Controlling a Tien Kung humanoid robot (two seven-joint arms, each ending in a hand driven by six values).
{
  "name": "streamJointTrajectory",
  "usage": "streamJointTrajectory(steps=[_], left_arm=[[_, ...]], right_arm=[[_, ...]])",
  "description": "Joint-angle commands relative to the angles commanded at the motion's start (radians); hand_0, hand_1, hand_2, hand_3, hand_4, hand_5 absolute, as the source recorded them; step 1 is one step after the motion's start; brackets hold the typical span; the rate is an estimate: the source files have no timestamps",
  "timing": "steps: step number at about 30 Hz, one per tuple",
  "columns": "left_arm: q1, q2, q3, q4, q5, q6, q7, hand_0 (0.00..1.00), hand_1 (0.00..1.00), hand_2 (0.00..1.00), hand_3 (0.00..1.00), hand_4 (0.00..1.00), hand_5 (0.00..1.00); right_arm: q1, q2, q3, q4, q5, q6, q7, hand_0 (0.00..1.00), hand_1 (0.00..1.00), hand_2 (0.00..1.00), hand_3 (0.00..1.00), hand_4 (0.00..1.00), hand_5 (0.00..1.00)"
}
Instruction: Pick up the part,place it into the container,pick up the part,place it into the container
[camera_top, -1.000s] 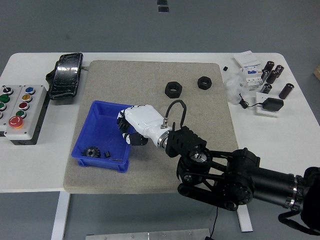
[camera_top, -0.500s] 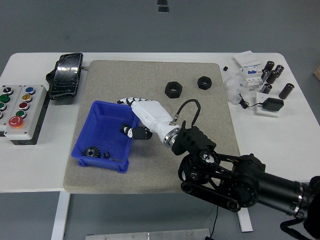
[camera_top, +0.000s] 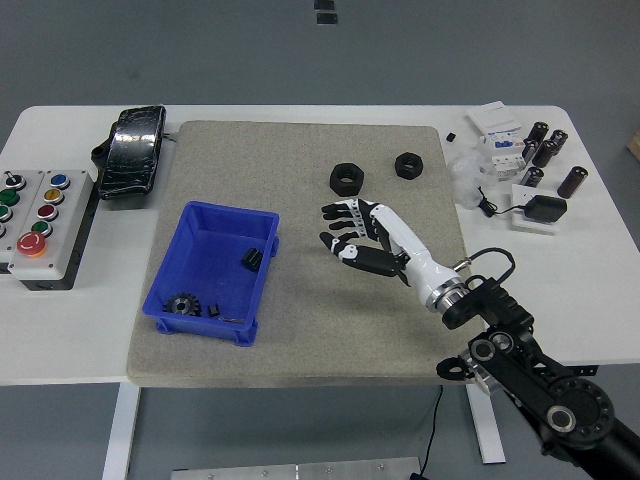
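A blue bin (camera_top: 178, 298) stands on the grey mat (camera_top: 300, 330) at the left. Inside it lie a black gear (camera_top: 183, 304), a small black part (camera_top: 251, 258) by its right wall, and small black pieces (camera_top: 214, 310). My right hand (camera_top: 352, 234) is open and empty, fingers spread, hovering over the mat right of the bin and just below a black nut (camera_top: 346, 178). A second black nut (camera_top: 408, 164) lies further right on the mat. The left arm is out of view.
A button box (camera_top: 38, 222) and a black foot pedal (camera_top: 131, 150) sit at the table's left. Black cylinders (camera_top: 545, 150), a white device (camera_top: 498, 135) and a black adapter (camera_top: 546, 209) sit at the right.
My right hand has let go of the small black part into the bin, opened, and drawn back to the right, out over the mat toward the nuts.
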Motion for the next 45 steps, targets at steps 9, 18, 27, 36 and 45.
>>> streamJointTrajectory(steps=[9,18,27,36,45], left_arm=[[-0.009,0.005,0.005,0.000,0.002,-0.002,-0.005,0.625,0.581,0.575,0.653,0.631,0.406],[-0.004,-0.002,0.005,0.000,0.003,-0.002,-0.001,0.625,0.581,0.574,0.652,0.631,0.404],[-0.002,-0.002,0.004,0.000,0.006,-0.001,0.000,0.625,0.581,0.573,0.652,0.632,0.403],[-0.003,-0.005,0.004,0.000,0.005,-0.002,-0.001,0.625,0.581,0.574,0.652,0.634,0.397],[-0.003,-0.005,0.001,0.000,0.007,-0.001,0.000,0.625,0.581,0.573,0.652,0.634,0.394]], right_arm=[[-0.020,0.025,0.265,0.098,-0.323,-0.281,-0.297,0.631,0.723,0.711,0.690,0.721,0.429],[-0.017,0.059,0.306,-0.052,-0.218,-0.172,-0.097,0.705,0.715,0.703,0.677,0.805,0.516],[-0.005,0.050,0.425,0.036,-0.272,-0.321,-0.101,0.706,0.721,0.707,0.674,0.759,0.464],[-0.038,0.055,0.365,-0.103,0.060,-0.052,0.144,0.678,0.703,0.693,0.662,0.797,0.508],[-0.043,0.060,0.337,-0.116,0.375,0.117,0.220,0.683,0.703,0.693,0.663,0.801,0.517]])
